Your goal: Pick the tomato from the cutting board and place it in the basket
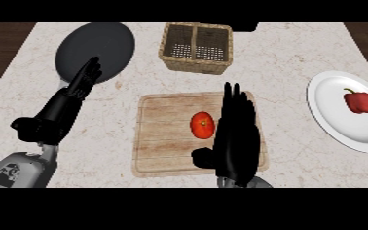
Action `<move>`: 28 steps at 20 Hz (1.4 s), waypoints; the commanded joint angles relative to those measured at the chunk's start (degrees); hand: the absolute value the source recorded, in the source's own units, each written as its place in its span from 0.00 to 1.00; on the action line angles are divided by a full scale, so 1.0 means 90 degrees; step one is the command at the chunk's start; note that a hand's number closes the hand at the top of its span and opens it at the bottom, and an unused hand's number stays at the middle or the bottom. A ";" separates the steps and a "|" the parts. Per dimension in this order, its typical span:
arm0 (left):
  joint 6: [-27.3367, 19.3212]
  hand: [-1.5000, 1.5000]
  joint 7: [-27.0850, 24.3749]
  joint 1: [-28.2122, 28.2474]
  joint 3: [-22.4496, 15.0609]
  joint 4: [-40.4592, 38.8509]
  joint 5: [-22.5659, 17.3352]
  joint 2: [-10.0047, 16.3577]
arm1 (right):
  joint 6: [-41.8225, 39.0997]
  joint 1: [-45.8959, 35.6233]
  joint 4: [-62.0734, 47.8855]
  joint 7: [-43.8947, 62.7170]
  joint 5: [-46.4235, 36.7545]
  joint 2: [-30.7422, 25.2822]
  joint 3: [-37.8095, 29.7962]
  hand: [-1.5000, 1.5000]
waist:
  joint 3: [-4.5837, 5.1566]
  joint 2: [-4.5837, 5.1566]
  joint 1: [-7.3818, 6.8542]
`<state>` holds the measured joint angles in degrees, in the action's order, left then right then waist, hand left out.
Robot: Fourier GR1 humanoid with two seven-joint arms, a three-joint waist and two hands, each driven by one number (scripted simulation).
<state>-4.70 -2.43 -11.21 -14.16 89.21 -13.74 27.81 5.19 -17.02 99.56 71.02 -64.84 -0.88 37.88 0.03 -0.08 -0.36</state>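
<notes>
Head view: tomato [203, 125] lies long axis toward the basket [195, 63], right hand [237, 139] beside it, fingers [234, 102] straight.

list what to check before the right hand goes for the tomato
1. Tomato lying free on the cutting board: ok.
2. Right hand lined up: ok, just right of the tomato, fingers straight.
3. Fingers curled round the tomato: not ok, not yet done.
4. Hand touching the tomato: cannot tell.
5. Basket ready: ok, upright beyond the board, nothing shows in either compartment.
6. Left hand out of the way: ok, open at the left, by the dark plate.
</notes>
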 commanded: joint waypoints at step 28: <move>0.0173 0.50 -0.0100 0.0275 0.0019 0.0041 0.0479 -0.0475 | 0.0735 -0.0183 -0.1745 0.1422 0.0642 0.0092 -0.0059 0.00 | -0.0003 0.0006 -0.0074</move>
<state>-2.44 -2.82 -10.86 -12.58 88.19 -10.76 24.82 8.42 -18.54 86.62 70.73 -59.73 -0.95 36.44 0.03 0.00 -0.81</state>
